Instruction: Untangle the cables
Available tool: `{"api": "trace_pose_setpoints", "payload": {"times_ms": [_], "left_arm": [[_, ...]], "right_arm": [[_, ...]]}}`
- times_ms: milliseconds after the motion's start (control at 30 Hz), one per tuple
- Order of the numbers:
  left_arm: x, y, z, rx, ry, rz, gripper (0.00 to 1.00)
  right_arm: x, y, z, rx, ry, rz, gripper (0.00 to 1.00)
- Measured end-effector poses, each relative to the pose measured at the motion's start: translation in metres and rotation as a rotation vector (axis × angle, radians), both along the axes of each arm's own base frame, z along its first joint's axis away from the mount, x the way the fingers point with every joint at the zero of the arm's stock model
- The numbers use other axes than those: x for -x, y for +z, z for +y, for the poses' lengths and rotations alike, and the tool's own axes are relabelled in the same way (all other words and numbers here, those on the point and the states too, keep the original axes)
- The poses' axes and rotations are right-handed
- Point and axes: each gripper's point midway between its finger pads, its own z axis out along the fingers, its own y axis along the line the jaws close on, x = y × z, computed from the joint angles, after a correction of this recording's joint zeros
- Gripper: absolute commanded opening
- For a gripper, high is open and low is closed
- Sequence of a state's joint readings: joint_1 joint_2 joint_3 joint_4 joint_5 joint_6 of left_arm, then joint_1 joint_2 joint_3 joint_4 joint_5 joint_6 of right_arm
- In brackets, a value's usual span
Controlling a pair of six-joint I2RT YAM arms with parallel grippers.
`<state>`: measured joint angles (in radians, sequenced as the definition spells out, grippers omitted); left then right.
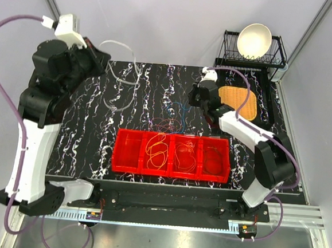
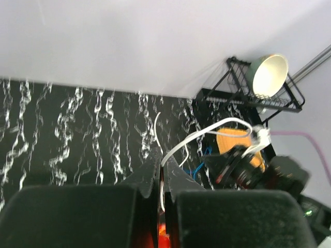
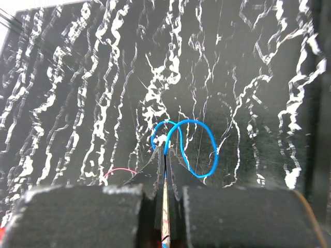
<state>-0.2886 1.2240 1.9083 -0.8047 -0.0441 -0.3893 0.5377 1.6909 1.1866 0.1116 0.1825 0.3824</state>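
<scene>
My left gripper (image 1: 101,57) is raised over the mat's far left corner, shut (image 2: 164,161) on the white cable (image 1: 119,42), which arcs away from the fingertips in the left wrist view (image 2: 207,132). My right gripper (image 1: 195,99) is low over the mat's middle right, shut (image 3: 165,155) on the blue cable (image 3: 199,150), whose loops lie on the mat (image 1: 178,109). A loose red and maroon tangle (image 1: 166,125) lies just behind the red tray (image 1: 127,166). In the tray lie an orange cable (image 1: 158,152), a red cable (image 1: 185,155) and a maroon cable (image 1: 212,157).
The tray's leftmost compartment (image 1: 130,150) holds nothing. A wire dish rack (image 1: 275,57) with a pale bowl (image 1: 254,40) stands at the back right, with an orange woven pad (image 1: 239,101) in front of it. Walls close in on the left, back and right.
</scene>
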Motion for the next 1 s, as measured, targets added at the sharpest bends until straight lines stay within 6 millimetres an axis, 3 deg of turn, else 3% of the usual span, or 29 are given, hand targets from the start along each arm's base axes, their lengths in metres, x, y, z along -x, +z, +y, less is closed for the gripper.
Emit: {"api": "trace_pose_setpoints", "payload": {"times_ms": [100, 167, 200, 267, 367, 467, 600, 800, 1000], "left_arm": [[0.015, -0.02, 0.004, 0.02, 0.007, 0.047, 0.0], [0.023, -0.035, 0.005, 0.036, 0.01, 0.077, 0.0], [0.027, -0.042, 0.005, 0.045, 0.011, 0.089, 0.0], [0.034, -0.057, 0.006, 0.063, 0.017, 0.118, 0.0], [0.042, -0.083, 0.007, 0.092, 0.027, 0.163, 0.0], [0.045, -0.112, 0.006, 0.127, 0.039, 0.209, 0.0], [0.044, -0.15, 0.004, 0.156, 0.059, 0.288, 0.0], [0.045, -0.191, 0.002, 0.21, 0.086, 0.358, 0.0], [0.051, -0.217, 0.0, 0.282, 0.101, 0.389, 0.0]], "right_arm": [[0.002, 0.035, -0.004, -0.009, 0.004, -0.044, 0.0], [0.004, 0.073, -0.005, -0.04, 0.009, -0.105, 0.0], [0.007, 0.102, -0.007, -0.067, 0.011, -0.154, 0.0], [0.012, 0.131, -0.009, -0.094, 0.013, -0.203, 0.0], [0.029, 0.191, -0.017, -0.157, 0.022, -0.307, 0.0], [0.047, 0.232, -0.026, -0.207, 0.034, -0.382, 0.0], [0.071, 0.264, -0.032, -0.26, 0.066, -0.434, 0.0], [0.102, 0.299, -0.033, -0.335, 0.135, -0.47, 0.0], [0.114, 0.303, -0.026, -0.378, 0.193, -0.454, 0.0]]}}
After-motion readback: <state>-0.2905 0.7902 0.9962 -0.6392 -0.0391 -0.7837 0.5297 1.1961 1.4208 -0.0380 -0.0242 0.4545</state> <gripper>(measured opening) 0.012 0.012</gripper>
